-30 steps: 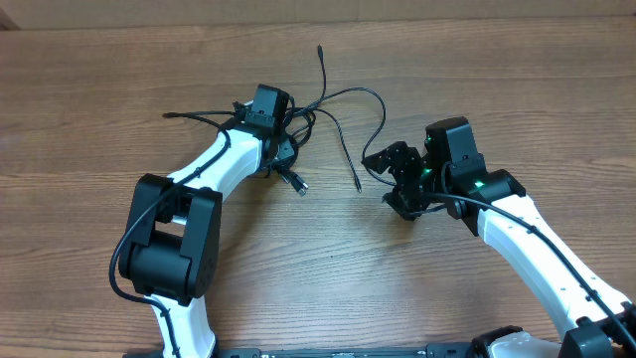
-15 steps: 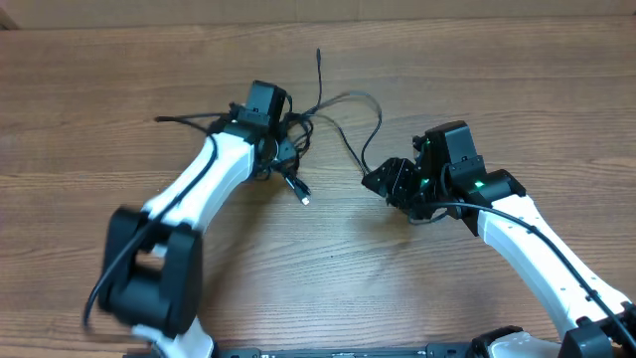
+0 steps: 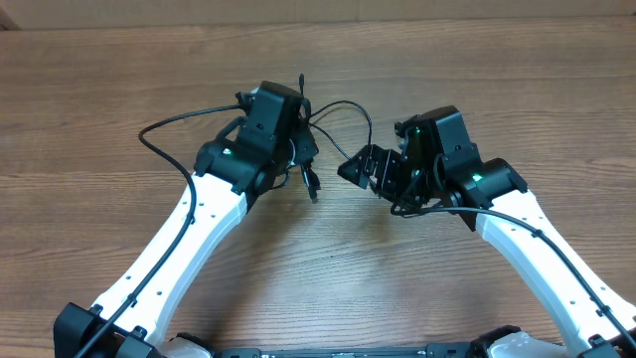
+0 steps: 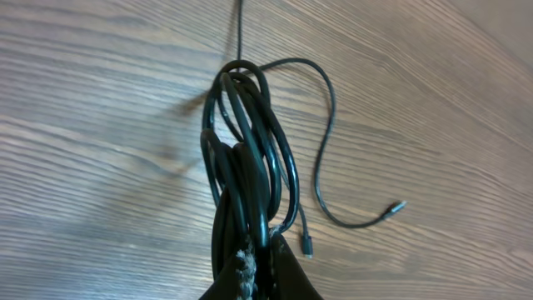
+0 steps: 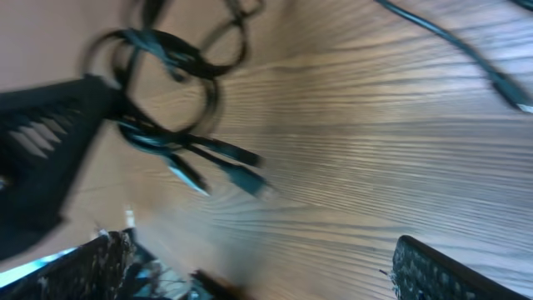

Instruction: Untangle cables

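The cables are a knot of thin black cords bunched in loops, and my left gripper is shut on the bunch from above. One loose cord curves right to a small plug; another plug hangs beside the fingers. From overhead, the left gripper holds the bunch with plug ends dangling, and a loop arches toward the right arm. My right gripper is open, just right of the bunch, holding nothing. Its blurred wrist view shows the cables ahead of the open right gripper.
A thin black cord trails left of the left arm over the wooden table. Another black cord crosses the top right of the right wrist view. Both white arms reach in from the near edge.
The left arm swung right and nearer with the bunch in its grip. The right gripper moved left toward the bunch and opened wider.
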